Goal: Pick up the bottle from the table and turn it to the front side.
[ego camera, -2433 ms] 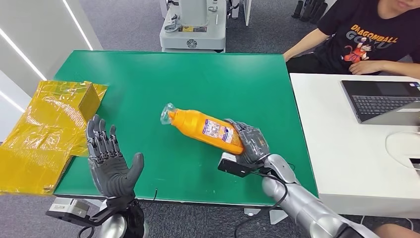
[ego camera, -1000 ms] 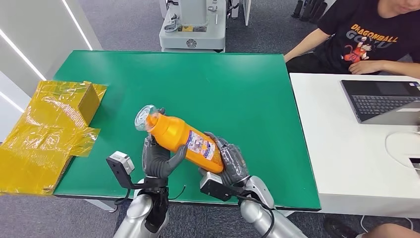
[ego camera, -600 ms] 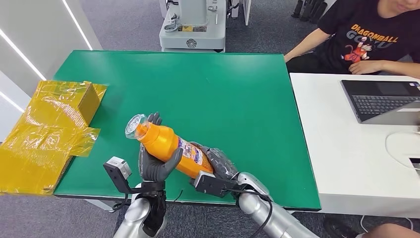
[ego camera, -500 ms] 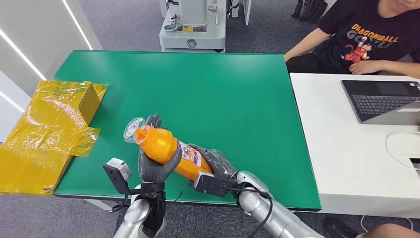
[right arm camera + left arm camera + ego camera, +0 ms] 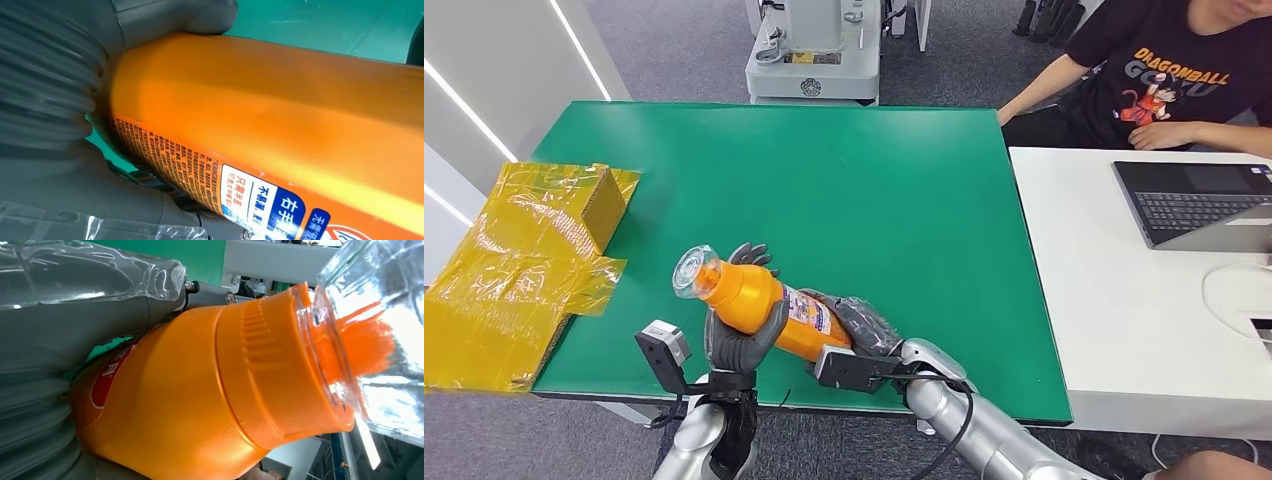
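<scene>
Bottle (image 5: 764, 305) is off the worktop (image 5: 844, 180), held slanted over its near edge, clear cap (image 5: 692, 272) end up and toward robot's left, base down toward the right.

Two-hand hold: right hand (image 5: 864, 330) wraps the base end, left hand (image 5: 742, 330) cradles the shoulder just below the cap, thumb on the near side, fingers (image 5: 752, 254) reaching past the far side. Only the right hand's fingers are closed on the bottle body, the left's are still extended.

Reason for the setup, as I read it: one hand alone can't roll the bottle about its long axis, so the left takes the neck end as a second support while the grip gets reworked.

Small-print panel (image 5: 809, 312) faces up at the head camera; the left wrist view catches a red logo (image 5: 107, 377) round the side. Likely the front isn't facing out yet, rotation unfinished.

Yellow wrapped boxes (image 5: 524, 260) sit at the left edge, well apart.
</scene>
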